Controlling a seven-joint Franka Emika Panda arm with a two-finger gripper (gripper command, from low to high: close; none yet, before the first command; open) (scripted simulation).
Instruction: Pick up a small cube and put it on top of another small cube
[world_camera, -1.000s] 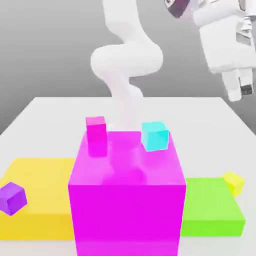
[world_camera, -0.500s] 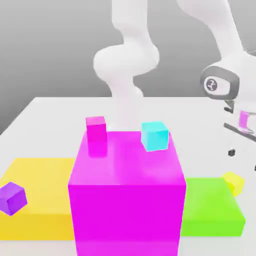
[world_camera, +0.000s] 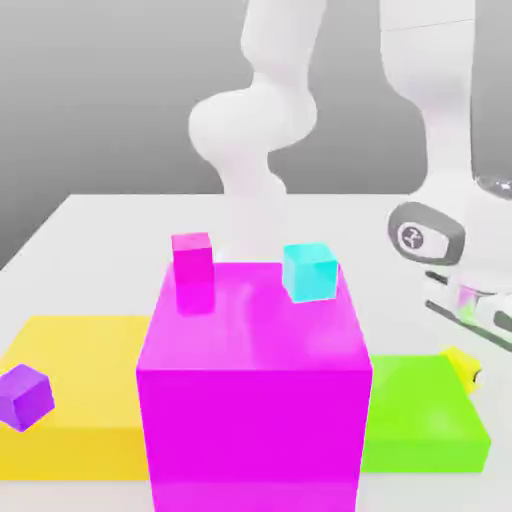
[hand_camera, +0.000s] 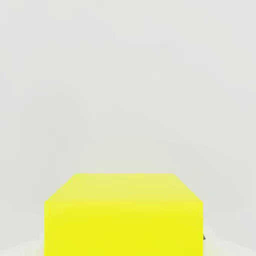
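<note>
Beside the green slab (world_camera: 425, 415), your hand (world_camera: 470, 372) is closed on the yellow cube (world_camera: 463, 368); lift straight up, keeping it level, before you travel sideways.

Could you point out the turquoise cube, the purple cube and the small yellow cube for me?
Turquoise cube (world_camera: 310, 273): exterior view, its front face.
Purple cube (world_camera: 25, 398): exterior view, its visible middle.
Small yellow cube (hand_camera: 124, 227): hand view, its brighter face.

Pale table (world_camera: 345, 225), magenta block (world_camera: 255, 430) (the biggest), orange-yellow slab (world_camera: 90, 375), green slab (world_camera: 415, 410), small yellow cube (world_camera: 462, 367)
</note>
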